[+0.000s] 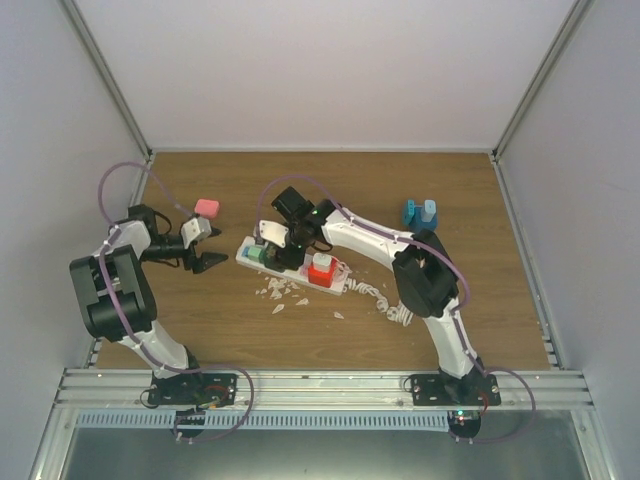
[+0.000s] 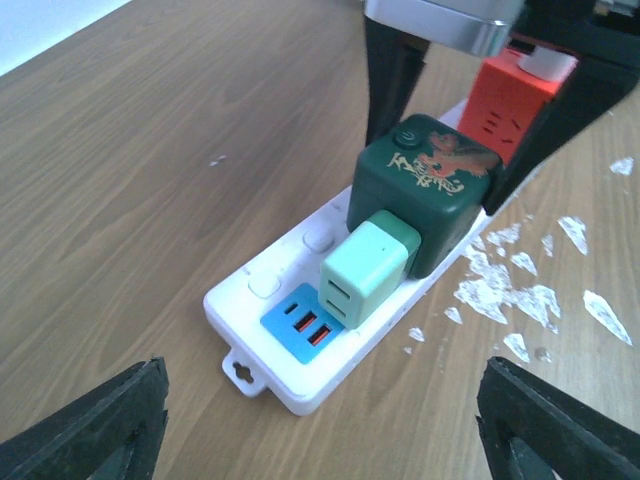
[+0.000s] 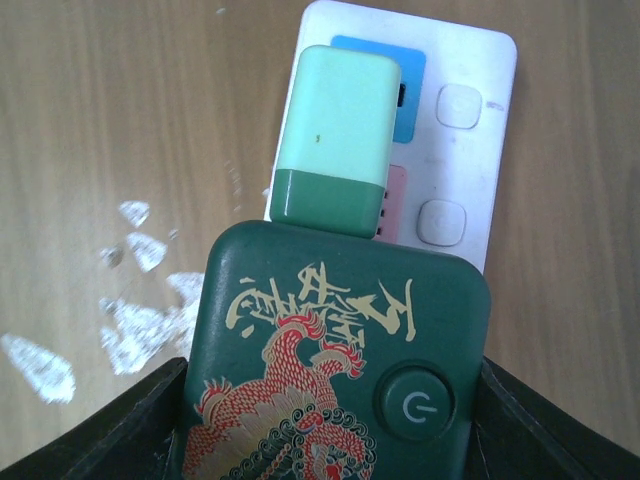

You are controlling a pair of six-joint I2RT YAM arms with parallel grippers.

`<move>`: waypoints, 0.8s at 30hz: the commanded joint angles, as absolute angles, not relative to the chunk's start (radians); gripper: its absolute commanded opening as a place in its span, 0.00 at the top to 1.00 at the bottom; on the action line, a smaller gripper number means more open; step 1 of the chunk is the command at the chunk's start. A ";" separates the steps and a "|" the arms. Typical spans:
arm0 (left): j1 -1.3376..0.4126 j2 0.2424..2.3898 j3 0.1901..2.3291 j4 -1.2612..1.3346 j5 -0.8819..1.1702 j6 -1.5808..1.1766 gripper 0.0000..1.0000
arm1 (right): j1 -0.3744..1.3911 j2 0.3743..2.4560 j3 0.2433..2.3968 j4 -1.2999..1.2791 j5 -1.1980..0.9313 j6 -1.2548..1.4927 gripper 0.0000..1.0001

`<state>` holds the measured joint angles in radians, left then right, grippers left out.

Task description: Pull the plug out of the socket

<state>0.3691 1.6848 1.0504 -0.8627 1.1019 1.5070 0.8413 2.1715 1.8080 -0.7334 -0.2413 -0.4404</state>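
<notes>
My right gripper stands with one black finger on either side of the dark green plug, the cube with the dragon and power button. The fingers look to be against its sides, but I cannot tell whether they truly clamp it. The plug sits in the white power strip, with a mint adapter touching one side and a red plug beyond the other. My left gripper hangs wide open off the strip's end, touching nothing. White flakes litter the wooden table beside the strip.
</notes>
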 commanded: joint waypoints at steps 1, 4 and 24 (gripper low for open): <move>0.333 1.651 0.985 -0.923 1.149 1.700 0.23 | 0.848 2.084 1.700 -0.812 -0.333 -0.515 0.55; 0.290 1.611 0.925 -0.863 1.133 1.696 0.32 | 0.848 2.040 1.640 -0.811 -0.350 -0.537 0.56; 0.009 1.546 0.819 -0.560 0.915 1.460 0.43 | 0.857 2.014 1.576 -0.716 -0.379 -0.490 0.21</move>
<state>0.0410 1.5307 0.8082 -0.6205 0.9390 1.4944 0.8433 2.0102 1.5631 -0.7143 -0.3431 -0.5148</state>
